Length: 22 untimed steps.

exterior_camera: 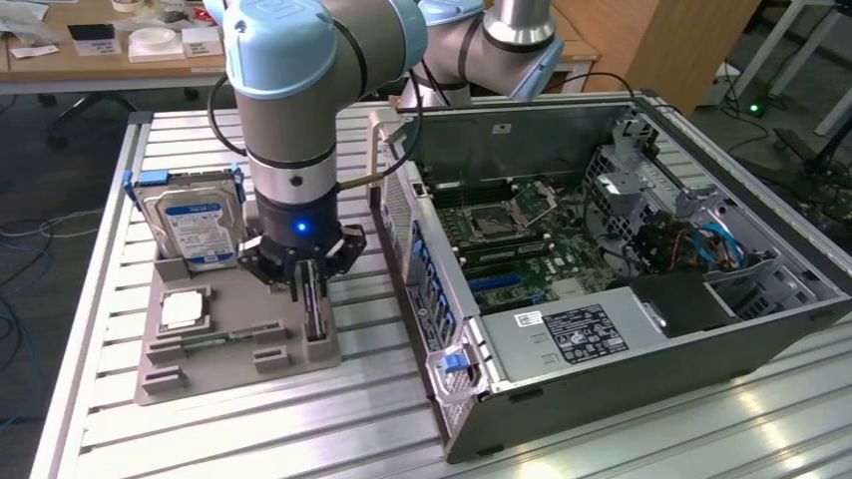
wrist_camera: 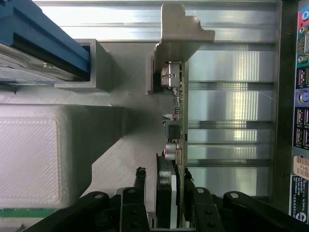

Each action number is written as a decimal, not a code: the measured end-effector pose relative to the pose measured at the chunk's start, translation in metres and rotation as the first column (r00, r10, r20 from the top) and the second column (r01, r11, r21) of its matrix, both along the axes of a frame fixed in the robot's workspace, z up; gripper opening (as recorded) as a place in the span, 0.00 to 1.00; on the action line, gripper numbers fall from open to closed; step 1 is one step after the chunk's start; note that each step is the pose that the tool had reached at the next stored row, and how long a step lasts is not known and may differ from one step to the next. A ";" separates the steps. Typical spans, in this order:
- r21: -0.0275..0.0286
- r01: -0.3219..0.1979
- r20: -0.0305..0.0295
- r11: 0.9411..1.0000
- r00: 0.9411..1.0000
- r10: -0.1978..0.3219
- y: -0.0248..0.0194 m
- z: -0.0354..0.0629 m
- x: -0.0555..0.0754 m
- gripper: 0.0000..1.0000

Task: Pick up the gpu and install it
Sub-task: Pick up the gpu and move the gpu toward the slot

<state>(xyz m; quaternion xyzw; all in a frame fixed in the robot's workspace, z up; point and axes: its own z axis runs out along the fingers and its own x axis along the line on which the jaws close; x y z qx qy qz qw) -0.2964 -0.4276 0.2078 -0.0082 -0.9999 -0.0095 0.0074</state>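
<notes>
The gpu (exterior_camera: 317, 317) stands on edge in a slot at the grey holder's (exterior_camera: 200, 374) side nearest the computer case. My gripper (exterior_camera: 310, 291) hangs straight down over it, one finger on each side of the card. In the wrist view the gpu (wrist_camera: 179, 111) runs away from the gripper (wrist_camera: 162, 175) to its silver bracket (wrist_camera: 181, 29). One finger (wrist_camera: 140, 178) still stands a narrow gap off the card's black fan side. The other finger (wrist_camera: 187, 180) lies close against the board. The jaws are open and partly closed in around the card.
A silver hard drive (exterior_camera: 194, 225) with a blue-white label stands in the holder behind the gripper. A processor (exterior_camera: 183, 309) and a green memory stick (exterior_camera: 213, 339) lie in the same holder. The open computer case (exterior_camera: 745, 329) with its motherboard (exterior_camera: 533, 249) is on the exterior view's right.
</notes>
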 end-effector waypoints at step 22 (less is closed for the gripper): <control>-0.002 0.000 0.000 1.000 1.000 0.000 0.0000 -0.0001 0.001 0.28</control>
